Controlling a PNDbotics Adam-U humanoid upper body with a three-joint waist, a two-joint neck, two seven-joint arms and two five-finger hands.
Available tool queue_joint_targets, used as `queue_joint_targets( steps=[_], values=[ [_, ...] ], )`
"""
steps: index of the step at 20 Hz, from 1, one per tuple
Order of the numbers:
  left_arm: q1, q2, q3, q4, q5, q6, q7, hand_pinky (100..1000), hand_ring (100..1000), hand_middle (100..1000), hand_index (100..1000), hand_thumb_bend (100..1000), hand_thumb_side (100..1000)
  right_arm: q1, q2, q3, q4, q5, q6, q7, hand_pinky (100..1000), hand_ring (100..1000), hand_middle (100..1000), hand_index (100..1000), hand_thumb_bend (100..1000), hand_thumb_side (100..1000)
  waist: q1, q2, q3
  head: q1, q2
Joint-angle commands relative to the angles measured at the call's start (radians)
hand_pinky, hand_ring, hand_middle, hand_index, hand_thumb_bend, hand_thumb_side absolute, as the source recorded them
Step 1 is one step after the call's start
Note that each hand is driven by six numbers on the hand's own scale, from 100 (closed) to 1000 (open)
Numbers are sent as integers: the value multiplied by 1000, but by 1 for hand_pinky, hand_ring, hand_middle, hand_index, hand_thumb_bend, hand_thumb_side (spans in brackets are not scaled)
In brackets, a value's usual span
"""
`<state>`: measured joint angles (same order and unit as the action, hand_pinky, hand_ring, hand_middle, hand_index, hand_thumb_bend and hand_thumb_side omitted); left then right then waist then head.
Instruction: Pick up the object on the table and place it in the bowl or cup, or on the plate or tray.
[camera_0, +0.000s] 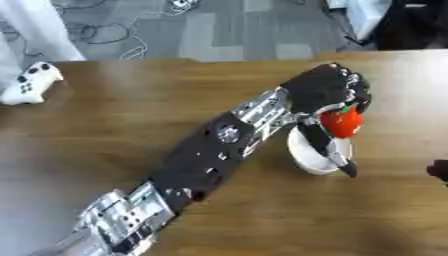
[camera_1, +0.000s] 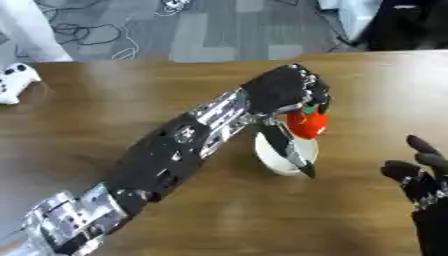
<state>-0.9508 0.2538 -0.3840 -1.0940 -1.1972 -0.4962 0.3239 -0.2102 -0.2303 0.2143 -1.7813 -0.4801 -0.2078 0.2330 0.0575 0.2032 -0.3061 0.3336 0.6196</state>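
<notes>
My left hand (camera_0: 328, 90) is curled round a red strawberry-like fruit (camera_0: 341, 123), which hangs just under my fingers and directly above the white cup (camera_0: 315, 159), at or slightly over its rim. The fruit's long axis points roughly straight down into the cup, so I judge the drop is simply downward. My right hand (camera_1: 420, 185) rests open at the lower right, well apart from the cup.
</notes>
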Motion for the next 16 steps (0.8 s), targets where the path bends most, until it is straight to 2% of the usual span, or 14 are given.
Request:
queue_joint_targets(
  steps=[1, 5, 8, 12, 16],
  values=[
    [-33, 8, 13, -16, -9, 0, 7, 399, 330, 348, 530, 911, 787, -2, -16, 1, -11, 5, -2, -1, 775, 713, 886, 742, 100, 908, -10, -22, 2, 1, 3],
    [-38, 11, 14, -17, -13, -3, 7, 388, 319, 350, 554, 942, 829, 0, -17, 2, -7, 6, -3, -1, 775, 713, 887, 742, 100, 905, -14, -29, 7, 11, 2],
    [-40, 14, 15, -18, -15, -5, 8, 356, 318, 359, 614, 967, 857, 1, -18, 3, -4, 6, -4, -1, 775, 713, 886, 741, 100, 902, -17, -36, 11, 13, 3],
    [-42, 17, 14, -19, -16, -4, 9, 292, 324, 409, 632, 971, 870, 4, -17, 3, 1, 7, -6, -2, 775, 714, 886, 741, 100, 897, -24, -48, 15, 16, 4],
    [-43, 18, 15, -19, -18, -2, 9, 277, 307, 397, 625, 968, 876, 6, -17, 4, 4, 7, -8, -2, 776, 714, 886, 741, 100, 894, -34, -58, 19, 19, 2]
  ],
)
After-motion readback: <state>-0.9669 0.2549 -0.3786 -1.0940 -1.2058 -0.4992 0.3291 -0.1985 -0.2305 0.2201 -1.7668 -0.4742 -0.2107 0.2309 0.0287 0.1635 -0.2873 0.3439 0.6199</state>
